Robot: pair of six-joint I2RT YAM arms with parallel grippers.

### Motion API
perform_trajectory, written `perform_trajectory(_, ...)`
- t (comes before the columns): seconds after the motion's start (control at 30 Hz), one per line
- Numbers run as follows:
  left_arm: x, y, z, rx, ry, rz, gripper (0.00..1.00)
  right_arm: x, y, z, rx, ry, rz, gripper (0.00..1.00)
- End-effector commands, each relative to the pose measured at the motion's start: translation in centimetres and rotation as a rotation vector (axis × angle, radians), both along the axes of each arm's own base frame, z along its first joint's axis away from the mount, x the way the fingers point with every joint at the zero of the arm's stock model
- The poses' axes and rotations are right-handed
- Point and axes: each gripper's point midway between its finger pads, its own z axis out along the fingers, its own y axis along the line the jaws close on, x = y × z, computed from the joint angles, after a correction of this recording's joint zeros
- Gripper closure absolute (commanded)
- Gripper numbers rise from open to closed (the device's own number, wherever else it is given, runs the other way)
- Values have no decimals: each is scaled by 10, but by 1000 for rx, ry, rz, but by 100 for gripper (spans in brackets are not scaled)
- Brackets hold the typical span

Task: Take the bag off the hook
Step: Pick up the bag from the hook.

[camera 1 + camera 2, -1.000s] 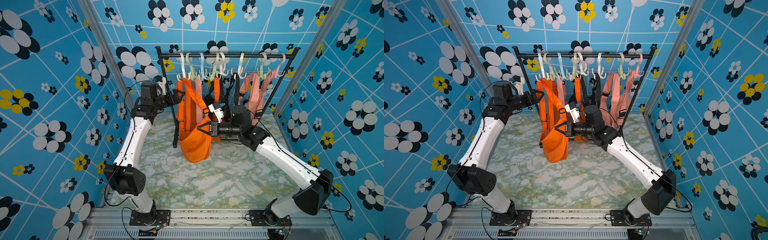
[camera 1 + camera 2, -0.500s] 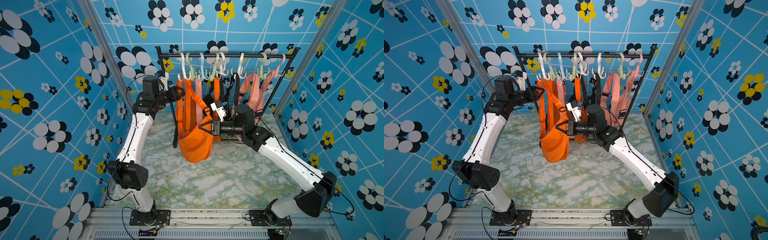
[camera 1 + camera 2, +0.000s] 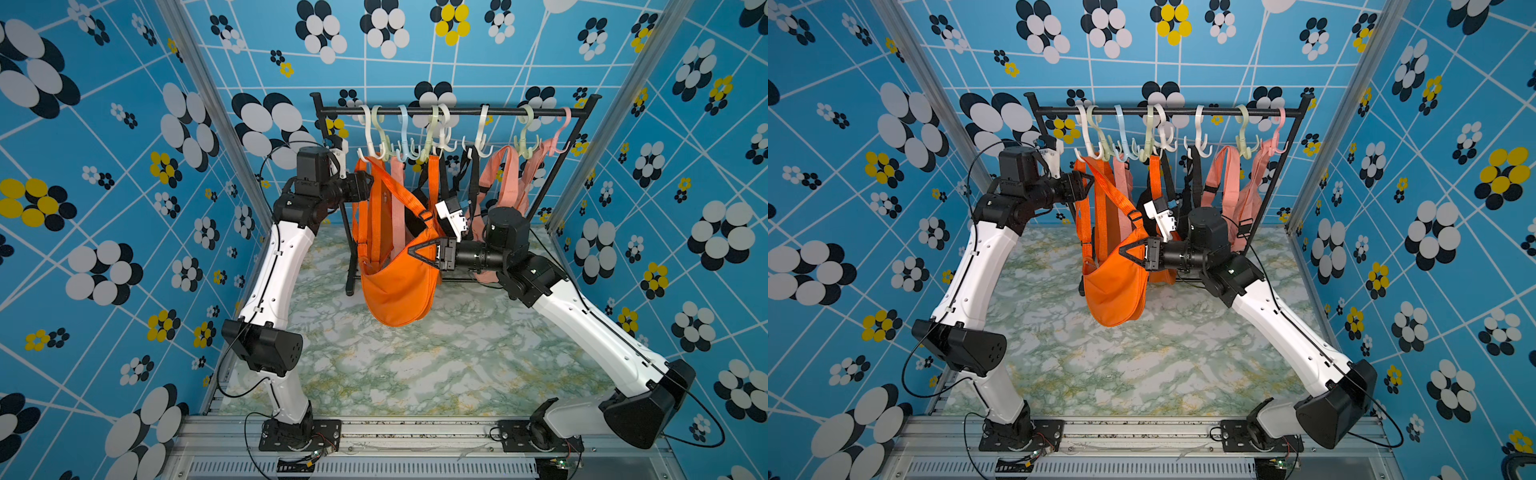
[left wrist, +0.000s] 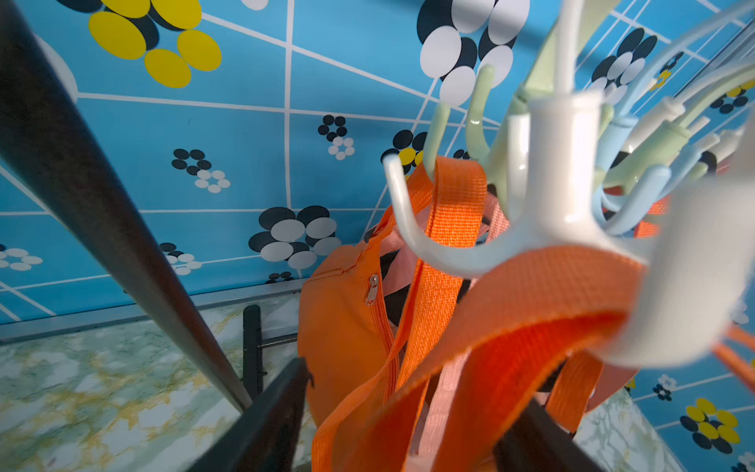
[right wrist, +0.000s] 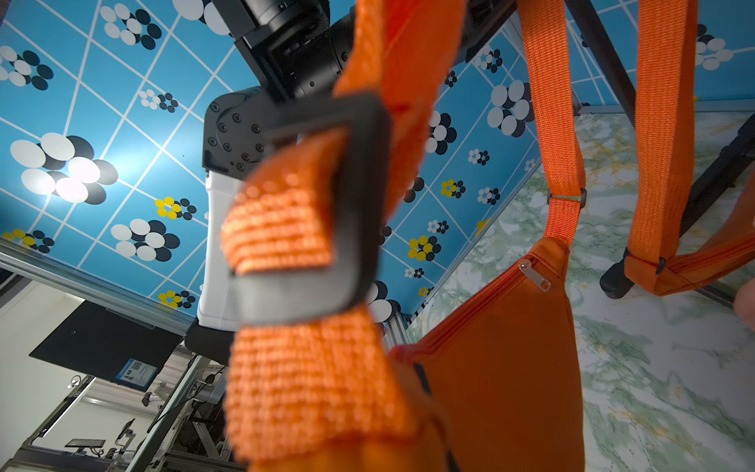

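While the bag hangs by its strap from the white hook at the end of the rack nearest your left arm, your right gripper is clenched on the bag's upper corner. That corner is pulled toward the right arm, and the bag's body hangs tilted above the table. Your left gripper sits high against the strap, just below the hook. In the left wrist view the strap's loop lies over a prong of the hook and runs down between the two dark fingers. Those jaws do not press the webbing yet but stand loose around it. In the right wrist view the strap's black buckle is blurred right in front of the lens. Pink bags hang further along the rack, apart from the orange one.
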Motion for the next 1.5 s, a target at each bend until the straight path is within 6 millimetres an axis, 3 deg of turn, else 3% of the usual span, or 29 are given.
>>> perform_trajectory(0.0, 1, -10, -2, 3, 23, -23, 87, -7, -7, 3, 10, 7, 3, 100)
perform_trajectory(0.07, -2, -10, 9, 1, 0, -22, 100, -6, -7, 0, 3, 12, -2, 100)
perform_trajectory(0.27, -17, -5, 61, -3, -129, -13, 100, 8, 5, 0, 22, 19, -1, 100)
perform_trajectory(0.43, -19, 8, 90, 36, -228, 39, 100, 14, 31, 34, 106, -44, 41, 100)
perform_trajectory(0.53, -24, 16, 109, 47, -283, 65, 100, 8, 47, 65, 142, -101, 97, 100)
perform_trajectory(0.67, -33, 24, 124, 64, -331, 91, 97, -5, 65, 81, 151, -140, 159, 100)
perform_trajectory(0.73, -32, 26, 118, 83, -312, 102, 96, -5, 69, 83, 168, -132, 168, 100)
perform_trajectory(0.83, -21, 27, 90, 106, -238, 100, 98, -4, 64, 81, 174, -128, 150, 100)
perform_trajectory(0.87, -28, 29, 91, 106, -234, 97, 99, -3, 61, 80, 168, -128, 137, 100)
perform_trajectory(1.03, -25, 30, 52, 134, -134, 78, 97, 7, 18, 90, 184, -133, 40, 100)
perform_trajectory(1.2, -20, 32, 23, 162, -61, 60, 83, 13, -24, 103, 198, -165, -63, 100)
perform_trajectory(1.3, -16, 32, 8, 170, -18, 43, 58, 10, -29, 99, 164, -169, -70, 100)
perform_trajectory(1.4, -12, 32, -8, 177, 26, 38, 4, 7, -30, 100, 165, -167, -59, 100)
perform_trajectory(1.47, -9, 31, -21, 172, 59, 37, 1, 6, -32, 100, 165, -163, -55, 100)
